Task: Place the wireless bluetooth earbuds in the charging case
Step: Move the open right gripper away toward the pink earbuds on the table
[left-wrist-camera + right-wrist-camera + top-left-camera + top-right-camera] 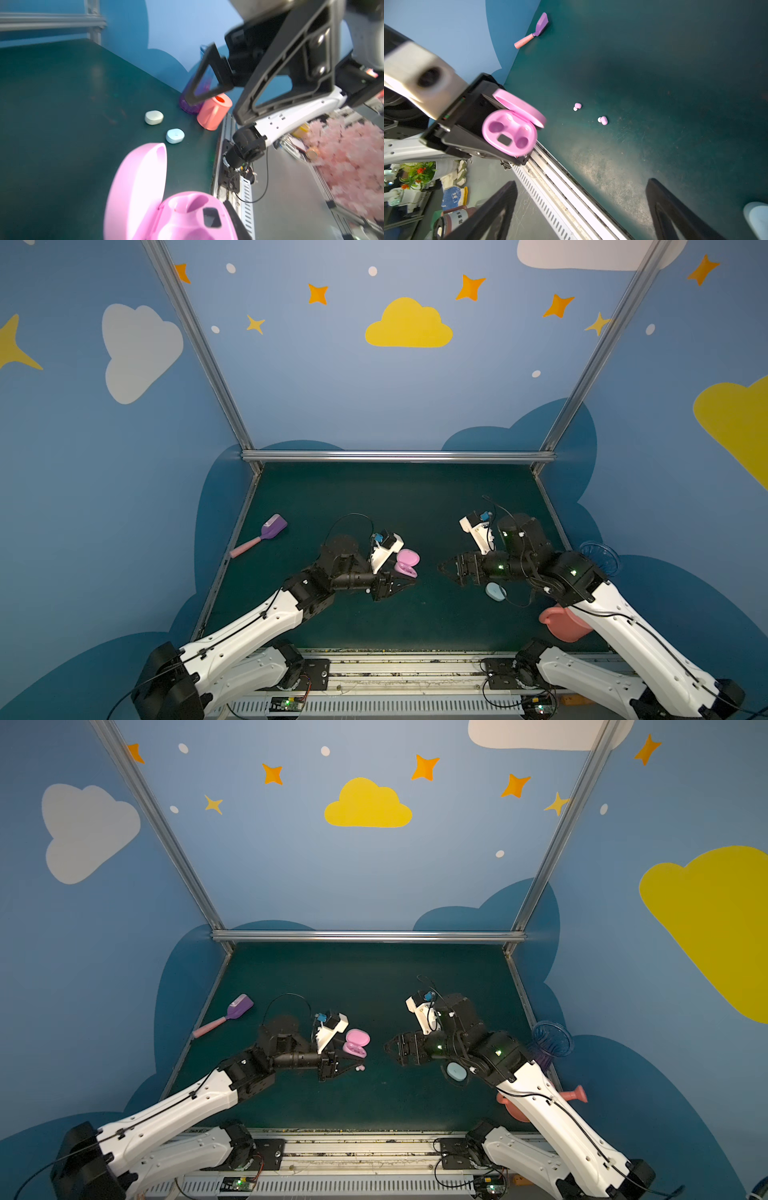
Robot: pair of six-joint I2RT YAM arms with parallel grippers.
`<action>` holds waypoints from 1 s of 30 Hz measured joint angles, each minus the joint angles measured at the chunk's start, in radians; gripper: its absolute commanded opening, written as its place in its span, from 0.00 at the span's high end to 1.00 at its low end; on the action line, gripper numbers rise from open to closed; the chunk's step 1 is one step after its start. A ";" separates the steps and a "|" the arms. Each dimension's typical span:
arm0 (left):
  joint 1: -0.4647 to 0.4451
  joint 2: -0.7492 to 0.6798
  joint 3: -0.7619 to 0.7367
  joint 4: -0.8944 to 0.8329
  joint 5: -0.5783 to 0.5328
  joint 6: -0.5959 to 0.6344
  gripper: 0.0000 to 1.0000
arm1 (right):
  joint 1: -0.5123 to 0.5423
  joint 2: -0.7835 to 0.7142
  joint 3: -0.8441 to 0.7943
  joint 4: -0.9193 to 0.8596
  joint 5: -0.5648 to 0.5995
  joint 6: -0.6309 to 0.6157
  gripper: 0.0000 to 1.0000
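The left gripper [409, 577] pinches an open pink charging case [509, 132], held above the green mat [374, 510]. Its fingers are mostly hidden behind the case. The left wrist view cuts the case off at the frame edge. In the right wrist view, the case's lid stands up and 2 hollow wells show, slightly blurred.

2 pink earbuds [577, 106] lie loose on the mat near the case, not touching each other. In a top view only a pale speck shows by the gripper tip.

The right gripper [451, 572] faces the case, jaws spread wide with only mat between them. A blue case [495, 592] sits partly under the right arm. A white case [154, 117] shows only in the left wrist view. A pink watering can [563, 624] is half hidden behind that arm.
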 measured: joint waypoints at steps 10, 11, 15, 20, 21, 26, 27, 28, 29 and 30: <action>0.194 -0.116 0.000 -0.073 -0.002 -0.017 0.86 | 0.066 0.159 -0.108 0.104 0.059 0.118 0.06; 0.216 -0.121 0.000 -0.078 -0.001 -0.019 0.86 | 0.073 0.183 -0.111 0.116 0.065 0.125 0.06; 0.313 -0.137 0.000 -0.094 0.016 -0.023 0.86 | 0.109 0.299 -0.112 0.164 0.080 0.150 0.06; 0.436 -0.131 0.000 -0.089 0.053 -0.041 0.87 | 0.154 0.459 -0.097 0.197 0.079 0.179 0.06; 0.457 -0.125 0.000 -0.084 0.060 -0.047 0.87 | 0.163 0.495 -0.087 0.205 0.077 0.185 0.07; 0.503 -0.101 0.000 -0.061 0.080 -0.068 0.87 | 0.208 0.653 -0.013 0.229 0.066 0.190 0.10; 0.508 -0.100 0.000 -0.058 0.083 -0.072 0.87 | 0.216 0.686 0.009 0.228 0.067 0.183 0.14; 0.511 -0.099 0.000 -0.057 0.085 -0.073 0.87 | 0.222 0.715 0.032 0.225 0.069 0.175 0.20; 0.513 -0.099 0.000 -0.057 0.087 -0.076 0.87 | 0.228 0.745 0.055 0.221 0.072 0.157 0.26; 0.514 -0.099 0.000 -0.057 0.087 -0.077 0.87 | 0.233 0.769 0.074 0.217 0.075 0.143 0.28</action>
